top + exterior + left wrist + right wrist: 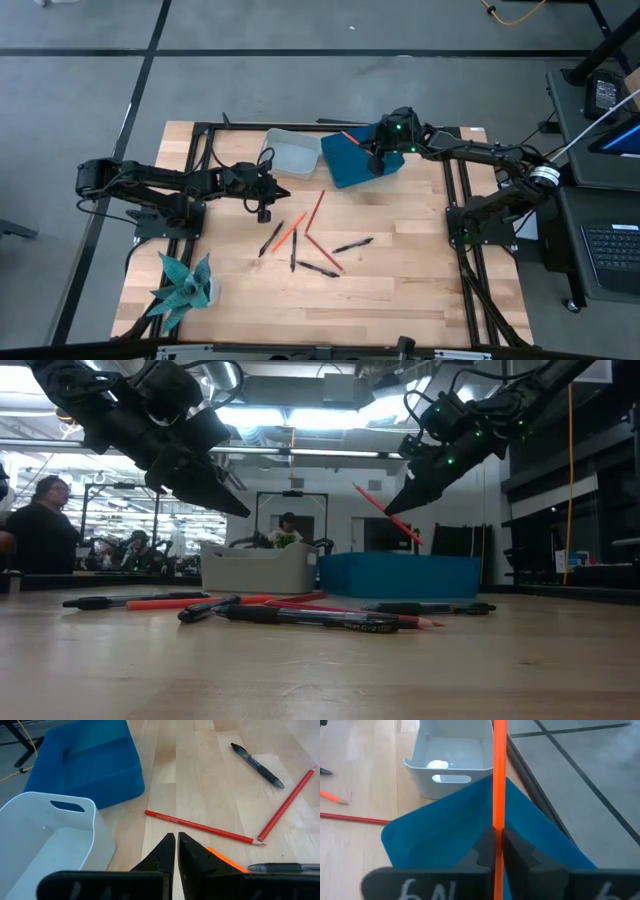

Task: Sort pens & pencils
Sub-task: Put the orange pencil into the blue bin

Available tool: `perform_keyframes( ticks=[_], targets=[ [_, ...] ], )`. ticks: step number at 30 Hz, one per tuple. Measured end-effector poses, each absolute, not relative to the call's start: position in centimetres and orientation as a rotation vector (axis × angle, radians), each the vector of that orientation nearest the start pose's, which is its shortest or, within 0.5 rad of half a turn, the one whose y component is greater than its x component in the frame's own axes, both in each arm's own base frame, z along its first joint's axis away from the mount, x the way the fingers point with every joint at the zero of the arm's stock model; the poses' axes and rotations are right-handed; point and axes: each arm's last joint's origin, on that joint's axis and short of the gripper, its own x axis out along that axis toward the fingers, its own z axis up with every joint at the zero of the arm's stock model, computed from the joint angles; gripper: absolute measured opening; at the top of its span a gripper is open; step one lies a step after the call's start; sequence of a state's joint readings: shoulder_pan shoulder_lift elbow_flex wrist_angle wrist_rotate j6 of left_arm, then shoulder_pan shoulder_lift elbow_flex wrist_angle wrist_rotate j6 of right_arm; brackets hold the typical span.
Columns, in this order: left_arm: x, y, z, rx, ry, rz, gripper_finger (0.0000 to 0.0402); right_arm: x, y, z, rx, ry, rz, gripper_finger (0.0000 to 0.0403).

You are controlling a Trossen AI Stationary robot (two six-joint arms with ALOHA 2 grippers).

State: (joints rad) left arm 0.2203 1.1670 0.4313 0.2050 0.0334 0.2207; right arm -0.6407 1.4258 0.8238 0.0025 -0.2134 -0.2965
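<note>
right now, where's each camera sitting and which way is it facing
High: above the table, facing straight down; both arms, blue bin, white bin show.
Low: at tabletop height, facing level across pens toward the bins; both arms come in from above.
Left wrist: on the left arm, past the left gripper, shut, toward a red pencil.
Right wrist: on the right arm; right gripper holds an orange pencil over the blue bin.
All four views show both bins.

Pale wood-plank table, smooth matt plastic blue bin, glossy white plastic bin
</note>
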Motion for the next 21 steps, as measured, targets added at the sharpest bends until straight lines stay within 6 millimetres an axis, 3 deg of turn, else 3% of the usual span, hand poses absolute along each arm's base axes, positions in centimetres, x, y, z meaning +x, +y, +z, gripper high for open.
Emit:
perform_keyframes(
  ticks=[21],
  targets=[
    [21.8,4.8,18.0,0.153,0.511,0.127,0.0014,22.6,-17.0,20.4,0.063,0.819,-0.338,0.0025]
  ],
)
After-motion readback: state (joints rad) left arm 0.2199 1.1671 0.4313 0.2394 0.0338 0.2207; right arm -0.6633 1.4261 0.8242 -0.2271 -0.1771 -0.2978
